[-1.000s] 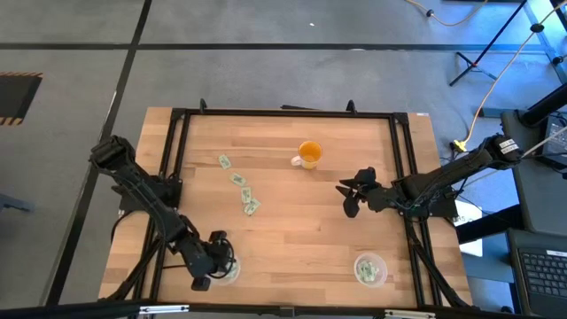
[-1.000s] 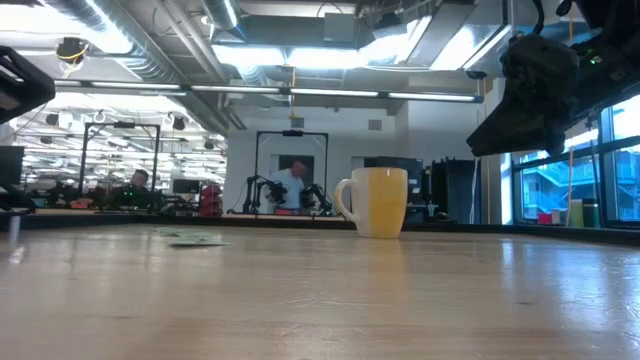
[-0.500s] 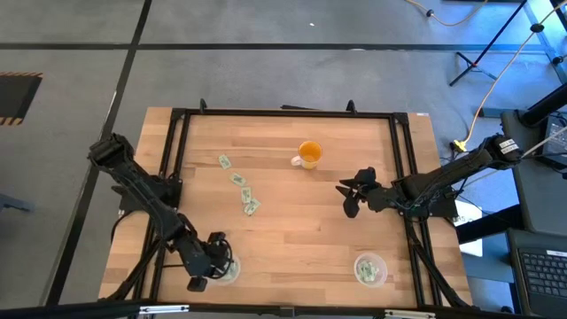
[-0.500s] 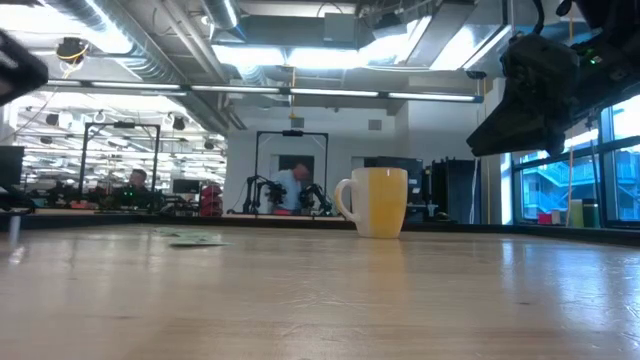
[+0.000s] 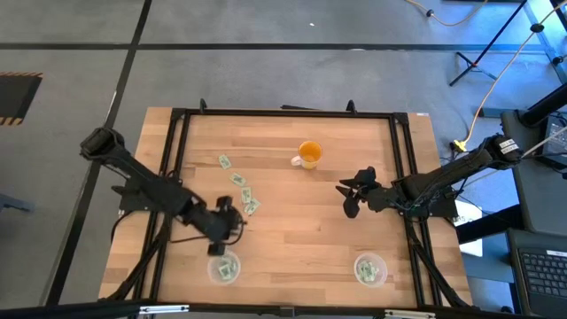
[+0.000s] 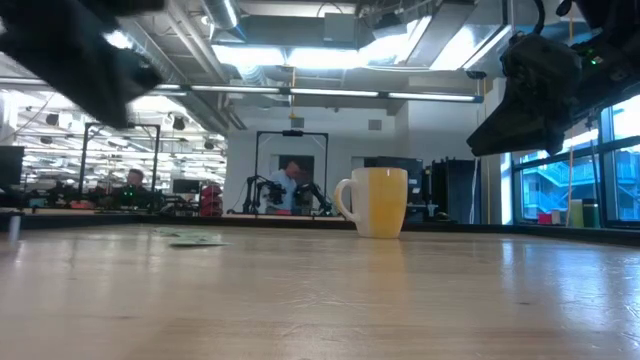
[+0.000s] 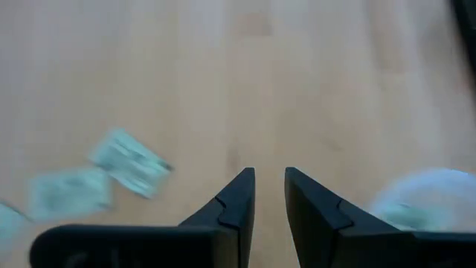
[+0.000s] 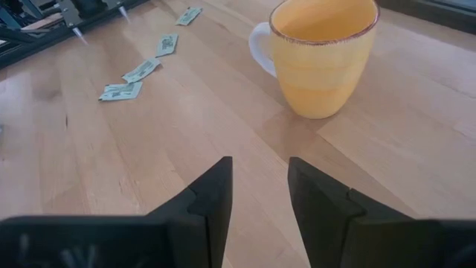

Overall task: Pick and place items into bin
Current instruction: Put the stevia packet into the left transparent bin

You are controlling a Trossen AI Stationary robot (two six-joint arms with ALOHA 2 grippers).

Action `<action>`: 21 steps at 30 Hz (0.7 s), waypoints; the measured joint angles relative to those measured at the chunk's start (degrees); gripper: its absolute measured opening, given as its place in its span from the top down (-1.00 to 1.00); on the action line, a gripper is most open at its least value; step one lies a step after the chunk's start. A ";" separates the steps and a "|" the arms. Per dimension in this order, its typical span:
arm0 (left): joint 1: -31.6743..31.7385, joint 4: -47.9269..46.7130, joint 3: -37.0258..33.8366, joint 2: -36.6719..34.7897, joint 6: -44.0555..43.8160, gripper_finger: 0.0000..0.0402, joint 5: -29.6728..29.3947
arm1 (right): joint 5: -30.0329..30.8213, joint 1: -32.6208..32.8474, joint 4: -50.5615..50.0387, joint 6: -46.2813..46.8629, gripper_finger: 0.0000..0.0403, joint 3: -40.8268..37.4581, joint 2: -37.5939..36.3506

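Several small green-and-white packets (image 5: 245, 195) lie flat in a loose row on the wood, left of the orange mug (image 5: 308, 154). More packets lie inside two clear round bins, the left bin (image 5: 224, 268) and the right bin (image 5: 370, 269). My left gripper (image 5: 228, 218) hovers open and empty between the left bin and the nearest packet (image 7: 130, 160); the bin's rim (image 7: 435, 195) shows beside its fingers. My right gripper (image 5: 350, 197) hangs open and empty above the table, right of the mug (image 8: 320, 52), facing the packets (image 8: 121, 91).
The black frame rail (image 5: 283, 113) runs round the tabletop. The mug (image 6: 378, 200) stands upright near the far edge. Bare wood stretches between the two bins and across the table's middle. People sit in the room beyond the table (image 6: 292, 185).
My left gripper has swung away from above the left bin toward the far edge and a little right, ending near the lowest packets. The left bin, hidden under it before, now shows with packets inside. The right arm has kept still.
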 joint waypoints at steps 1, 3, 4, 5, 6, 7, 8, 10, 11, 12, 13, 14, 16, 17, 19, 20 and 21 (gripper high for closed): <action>1.81 0.23 0.00 0.27 3.09 0.65 0.06 | 0.00 0.00 0.01 -0.04 0.33 0.00 0.00; 4.92 0.11 0.00 0.49 7.97 0.65 0.16 | 0.00 0.00 -0.02 -0.09 0.33 0.00 0.00; 6.51 0.32 0.00 0.68 10.09 0.65 0.40 | 0.00 0.00 -0.08 -0.05 0.33 0.00 0.00; 7.89 0.19 0.00 0.98 12.25 0.64 0.58 | 0.00 0.02 -0.22 -0.03 0.33 0.00 0.00; 9.24 0.10 0.00 1.34 14.29 0.64 1.12 | 0.00 0.00 -0.26 -0.05 0.33 0.00 0.00; 10.43 0.22 0.00 1.76 16.69 0.63 1.81 | -0.02 0.00 -0.26 -0.03 0.33 0.00 0.00; 11.42 0.24 0.00 2.19 18.92 0.62 2.35 | -0.13 0.00 -0.28 -0.03 0.33 0.00 0.00; 13.09 0.31 0.00 3.40 22.71 0.61 3.89 | -0.44 -0.02 -0.28 -0.03 0.33 0.00 0.00; 13.86 0.45 0.00 4.15 24.10 0.60 4.42 | -0.46 -0.04 -0.28 -0.03 0.33 0.00 0.00; 14.55 0.43 -0.01 4.86 25.32 0.59 4.96 | -0.46 -0.04 -0.28 -0.03 0.33 0.00 0.00; 15.21 0.68 -0.02 5.66 26.41 0.59 5.04 | -0.47 -0.06 -0.28 -0.05 0.33 0.00 0.00; 15.87 1.09 -0.02 6.50 27.35 0.58 5.10 | -0.48 -0.09 -0.28 -0.05 0.33 0.00 0.00; 17.04 1.59 -0.02 8.06 28.73 0.58 5.12 | -0.49 -0.24 -0.30 -0.02 0.33 0.00 0.00; 17.64 2.11 -0.02 8.88 29.08 0.59 5.24 | -0.50 -0.31 -0.31 -0.01 0.33 0.00 0.00; 19.00 2.29 -0.02 10.41 29.24 0.61 6.20 | -0.48 -0.43 -0.37 0.00 0.33 0.00 0.00; 19.74 2.54 -0.02 11.10 29.22 0.62 7.09 | -0.48 -0.44 -0.37 0.01 0.33 0.00 0.00; 20.50 2.68 -0.02 11.80 29.13 0.63 8.20 | -0.48 -0.44 -0.42 0.01 0.33 0.00 0.00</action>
